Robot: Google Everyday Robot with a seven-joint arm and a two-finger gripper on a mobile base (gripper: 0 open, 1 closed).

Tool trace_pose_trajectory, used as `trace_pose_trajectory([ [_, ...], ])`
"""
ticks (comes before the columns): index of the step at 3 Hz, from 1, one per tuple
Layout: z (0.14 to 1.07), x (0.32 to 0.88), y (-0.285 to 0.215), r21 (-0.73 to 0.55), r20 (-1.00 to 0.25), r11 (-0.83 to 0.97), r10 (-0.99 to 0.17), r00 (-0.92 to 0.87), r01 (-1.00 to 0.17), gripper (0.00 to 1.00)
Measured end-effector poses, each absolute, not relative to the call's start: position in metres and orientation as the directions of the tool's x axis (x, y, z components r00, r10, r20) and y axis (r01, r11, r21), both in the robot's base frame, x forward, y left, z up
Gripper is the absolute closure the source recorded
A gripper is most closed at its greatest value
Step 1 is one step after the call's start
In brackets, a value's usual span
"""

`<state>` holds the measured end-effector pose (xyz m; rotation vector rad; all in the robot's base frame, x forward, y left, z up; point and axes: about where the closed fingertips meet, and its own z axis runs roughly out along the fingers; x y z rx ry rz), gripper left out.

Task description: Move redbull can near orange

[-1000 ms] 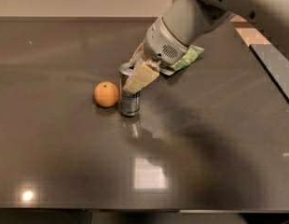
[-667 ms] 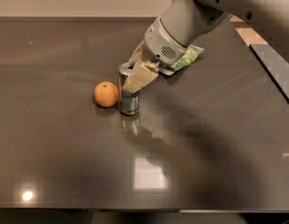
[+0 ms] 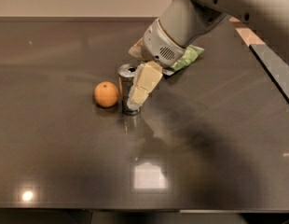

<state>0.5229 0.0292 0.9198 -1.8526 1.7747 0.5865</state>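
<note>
**A:** Why does the redbull can stand there on the desk?

**B:** It's upright just beside the orange, where the task wants it. The tool's fingers are open around it.

**A:** Gripping it?

**B:** No; the tool is wide open. The arm covers part of a green bag.

The dark glossy table carries an orange, an upright can just beside it on the right, and a green bag farther back. The gripper is open around the can.
</note>
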Motion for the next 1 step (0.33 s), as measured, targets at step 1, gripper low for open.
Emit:
trace_pose_trajectory([
  [1, 0.9198, 0.5229, 0.0293, -0.062, -0.623, -0.021, -0.780, 0.055, -0.998, 0.00],
])
